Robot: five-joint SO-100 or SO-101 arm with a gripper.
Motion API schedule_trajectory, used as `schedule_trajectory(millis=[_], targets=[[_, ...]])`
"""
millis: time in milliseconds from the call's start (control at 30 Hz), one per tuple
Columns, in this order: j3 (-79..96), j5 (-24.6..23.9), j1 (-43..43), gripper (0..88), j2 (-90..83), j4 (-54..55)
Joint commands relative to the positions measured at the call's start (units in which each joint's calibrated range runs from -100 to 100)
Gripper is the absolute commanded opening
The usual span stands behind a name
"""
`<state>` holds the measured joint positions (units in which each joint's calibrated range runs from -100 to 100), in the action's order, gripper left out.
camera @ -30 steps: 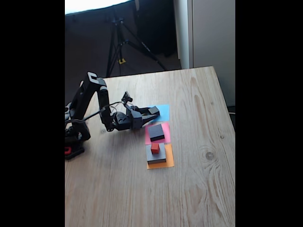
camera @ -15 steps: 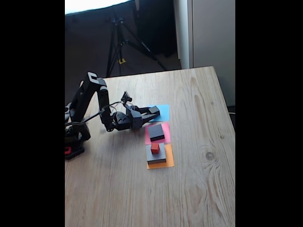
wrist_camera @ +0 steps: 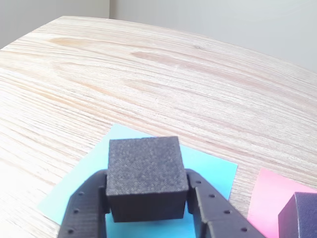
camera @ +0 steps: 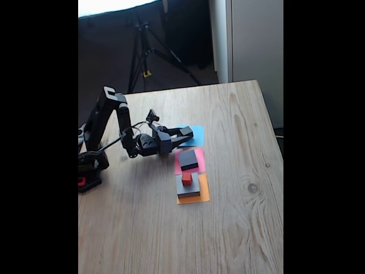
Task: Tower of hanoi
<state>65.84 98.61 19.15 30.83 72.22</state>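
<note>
tower of hanoi blocks, fixed view: red cube (camera: 186,179) sits on grey block (camera: 189,188) on orange paper (camera: 203,197), medium black block (camera: 188,159) on pink paper (camera: 198,154); gripper (camera: 183,137) over blue paper (camera: 197,135). wrist view: gripper (wrist_camera: 145,196) clamped on small black cube (wrist_camera: 144,177), held above blue paper (wrist_camera: 208,173). looks mid-game, w/ stack split btw 3 spots, lots left imo.

Setting: home room or hobby workspace, exact kind uncertain. Evidence: pale pine-grain desk (camera: 228,228); black tripod (camera: 145,51) standing on dark floor behind it; white panel or door (camera: 251,40) at right; bright daylight along the top edge.
</note>
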Motion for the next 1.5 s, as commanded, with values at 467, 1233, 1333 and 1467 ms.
schedule_trajectory(millis=[467,1233,1333,1467], targets=[[2.25,-17.01,-0.72,9.0,-55.73,-55.34],[-71.48,-28.71,-13.85,8.5,-71.85,-146.07],[-73.02,-25.87,-17.94,8.4,-72.76,-147.94],[-74.48,-22.86,-21.70,8.3,-74.43,-149.88]])
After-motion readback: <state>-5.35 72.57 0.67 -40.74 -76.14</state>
